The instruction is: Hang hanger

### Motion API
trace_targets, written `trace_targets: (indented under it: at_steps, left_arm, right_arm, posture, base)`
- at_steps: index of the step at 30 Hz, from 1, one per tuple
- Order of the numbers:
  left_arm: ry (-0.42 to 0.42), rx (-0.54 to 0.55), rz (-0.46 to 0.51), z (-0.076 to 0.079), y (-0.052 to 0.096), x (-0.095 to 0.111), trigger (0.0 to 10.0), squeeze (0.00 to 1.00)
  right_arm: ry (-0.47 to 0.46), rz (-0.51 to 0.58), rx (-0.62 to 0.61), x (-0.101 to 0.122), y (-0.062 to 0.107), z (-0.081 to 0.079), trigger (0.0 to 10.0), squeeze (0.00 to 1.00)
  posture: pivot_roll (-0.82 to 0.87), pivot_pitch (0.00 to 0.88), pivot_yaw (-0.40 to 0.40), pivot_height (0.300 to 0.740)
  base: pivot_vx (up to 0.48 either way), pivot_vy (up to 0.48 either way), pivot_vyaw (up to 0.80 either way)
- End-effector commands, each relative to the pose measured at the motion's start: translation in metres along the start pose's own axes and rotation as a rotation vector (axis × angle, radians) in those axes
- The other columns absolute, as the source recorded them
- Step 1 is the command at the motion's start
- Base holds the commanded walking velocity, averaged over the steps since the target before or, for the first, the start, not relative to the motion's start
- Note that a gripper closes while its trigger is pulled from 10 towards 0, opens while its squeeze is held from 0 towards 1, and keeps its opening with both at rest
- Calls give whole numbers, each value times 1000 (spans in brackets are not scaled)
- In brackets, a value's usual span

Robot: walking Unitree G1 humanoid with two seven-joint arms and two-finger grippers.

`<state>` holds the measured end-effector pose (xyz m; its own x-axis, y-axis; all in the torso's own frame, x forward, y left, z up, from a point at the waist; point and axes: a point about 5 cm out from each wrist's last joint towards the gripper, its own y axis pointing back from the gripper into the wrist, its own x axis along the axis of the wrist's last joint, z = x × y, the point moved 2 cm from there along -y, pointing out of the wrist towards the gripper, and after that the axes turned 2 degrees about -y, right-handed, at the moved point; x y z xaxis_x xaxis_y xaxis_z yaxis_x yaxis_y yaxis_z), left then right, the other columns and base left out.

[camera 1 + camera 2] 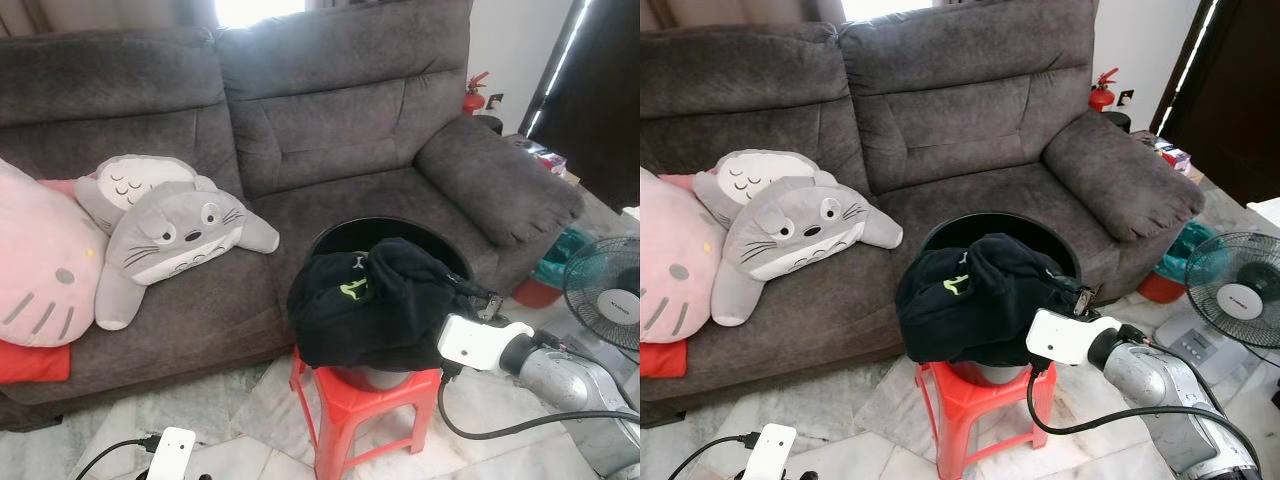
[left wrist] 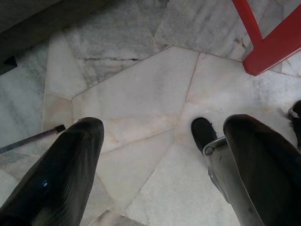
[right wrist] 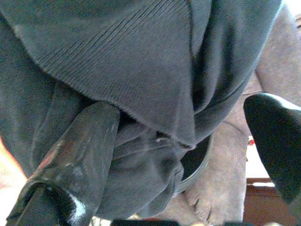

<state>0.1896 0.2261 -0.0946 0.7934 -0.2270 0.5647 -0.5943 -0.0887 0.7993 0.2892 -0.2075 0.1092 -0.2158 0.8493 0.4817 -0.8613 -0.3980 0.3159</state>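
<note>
A black garment (image 1: 365, 305) with a small green mark lies heaped over the rim of a black bucket (image 1: 400, 226), which stands on a red plastic stool (image 1: 368, 402). My right gripper (image 1: 472, 297) reaches into the garment's right side from the right. In the right wrist view the right gripper (image 3: 183, 106) is open, one finger (image 3: 80, 150) pressed against a ribbed fold of the dark cloth (image 3: 117, 56), the other finger (image 3: 275, 136) held apart. My left gripper (image 2: 164, 123) hangs low and open above the marble floor (image 2: 141, 94), close to a leg of the stool (image 2: 268, 47).
A grey sofa (image 1: 330, 110) stands behind the stool, with a grey plush (image 1: 165, 235) and a pink plush (image 1: 40, 265) on its left seat. A floor fan (image 1: 605, 295) stands at the right. A white device (image 1: 170, 452) with a black cable is part of my left gripper.
</note>
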Motion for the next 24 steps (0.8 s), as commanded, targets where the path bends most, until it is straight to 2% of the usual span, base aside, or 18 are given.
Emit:
trace_targets:
  at_steps: [1, 9, 14, 24]
  left_arm:
    - [2, 7, -13, 0, 0, -3, 10000, 0]
    - [1, 11, -12, 0, 0, -3, 10000, 0]
    - [-2, 12, -10, 0, 0, -3, 10000, 0]
    - [-6, 18, -7, -1, 0, -2, 10000, 0]
  right_arm:
    - [27, 37, -22, 5, -1, 7, 10000, 0]
    - [40, 75, 0, 7, -2, 4, 10000, 0]
    - [64, 52, 54, -4, 1, -6, 10000, 0]
    - [92, 47, 30, -10, 1, -8, 10000, 0]
  posture:
    - [-169, 0, 16, 740]
    - [-169, 0, 16, 740]
    - [-165, 0, 18, 740]
    - [-165, 0, 20, 740]
  base:
    - [0, 0, 0]
    - [0, 0, 0]
    - [0, 0, 0]
    - [0, 0, 0]
